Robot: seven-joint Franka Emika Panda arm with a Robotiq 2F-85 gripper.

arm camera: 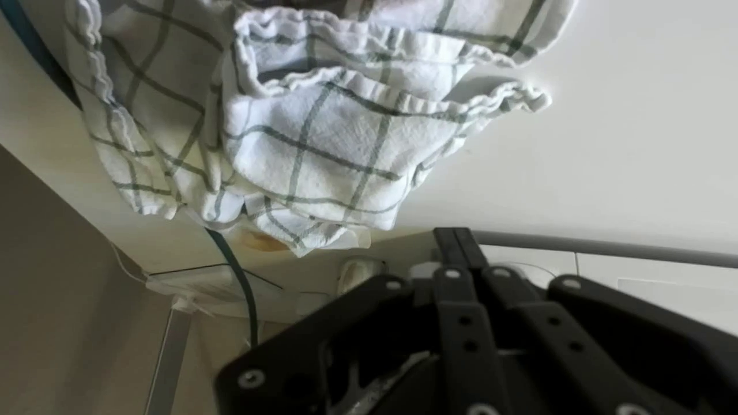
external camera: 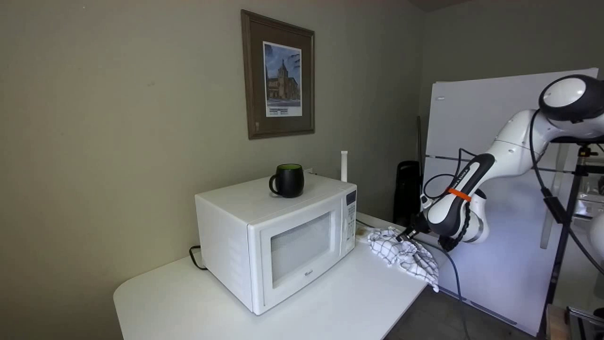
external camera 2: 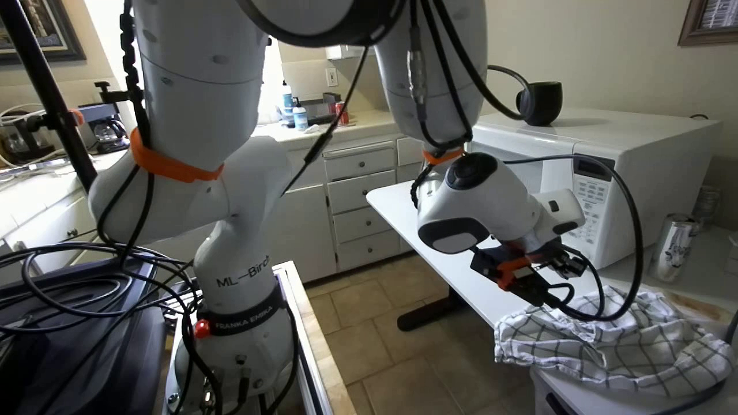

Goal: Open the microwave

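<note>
The white microwave (external camera: 276, 236) stands on the white table with its door (external camera: 302, 250) shut. A pale upright handle (external camera: 345, 224) lies between the door window and the keypad panel (external camera: 351, 219). The microwave also shows in an exterior view (external camera 2: 651, 167), with its door partly hidden by the arm. My gripper (external camera: 406, 234) is apart from the microwave, off its keypad side and above the cloth; it shows small in an exterior view (external camera 2: 568, 266). In the wrist view the fingertips (arm camera: 459, 239) are together with nothing between them. Part of the microwave front (arm camera: 611, 271) shows beyond them.
A crumpled checked cloth (external camera: 403, 255) lies on the table under the gripper, also in the wrist view (arm camera: 323, 138). A black mug (external camera: 289, 181) stands on the microwave. A can (external camera 2: 674, 248) stands beside the microwave. A dark cable (external camera 2: 637, 230) loops round the gripper.
</note>
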